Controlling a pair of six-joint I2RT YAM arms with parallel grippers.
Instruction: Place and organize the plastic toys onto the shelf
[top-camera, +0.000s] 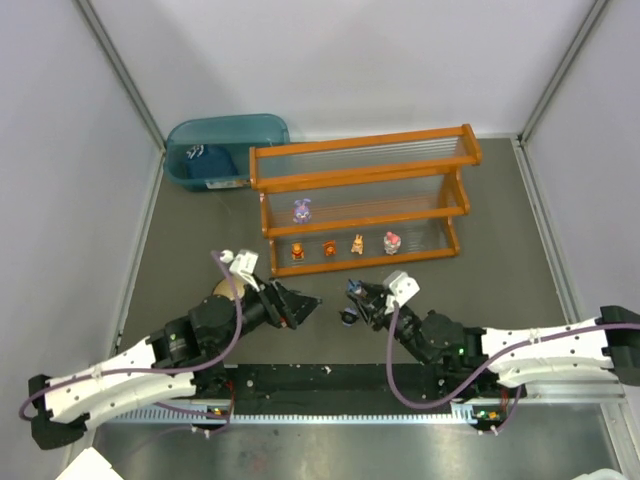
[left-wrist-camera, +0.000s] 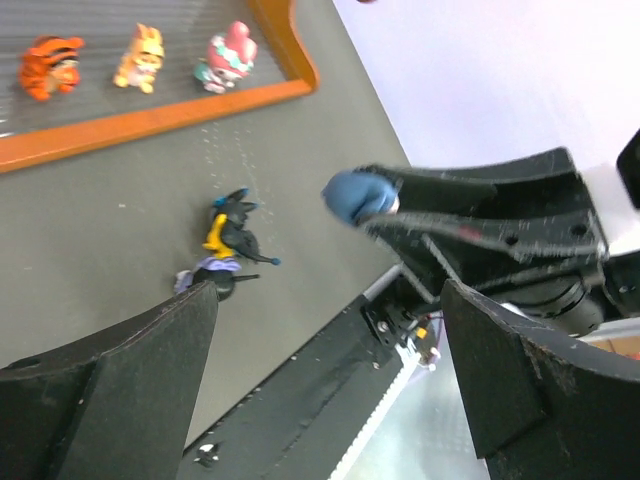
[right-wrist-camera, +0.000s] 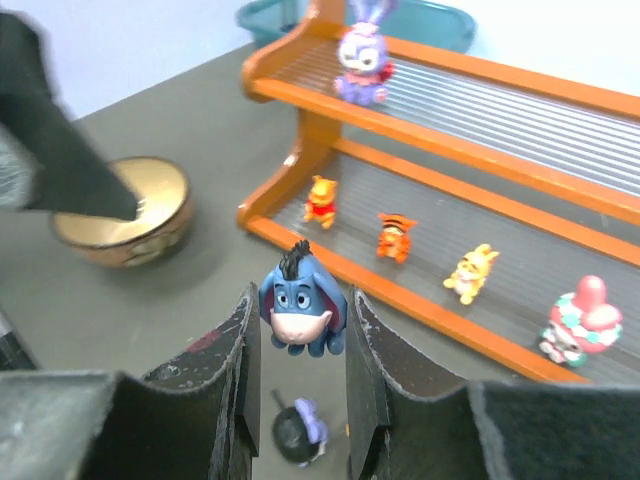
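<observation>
The shelf stands at the back centre. The purple bunny is on its middle tier. Three orange/tan toys and the pink-red one line the bottom tier. My right gripper is shut on the small dark-blue toy and holds it above the table in front of the shelf. The black toy lies on the table right below it. My left gripper is open and empty, just left of the black toy.
A tan round bowl sits on the table left of the shelf, partly under my left arm. A teal bin with a dark item inside stands at the back left. Grey walls close in both sides.
</observation>
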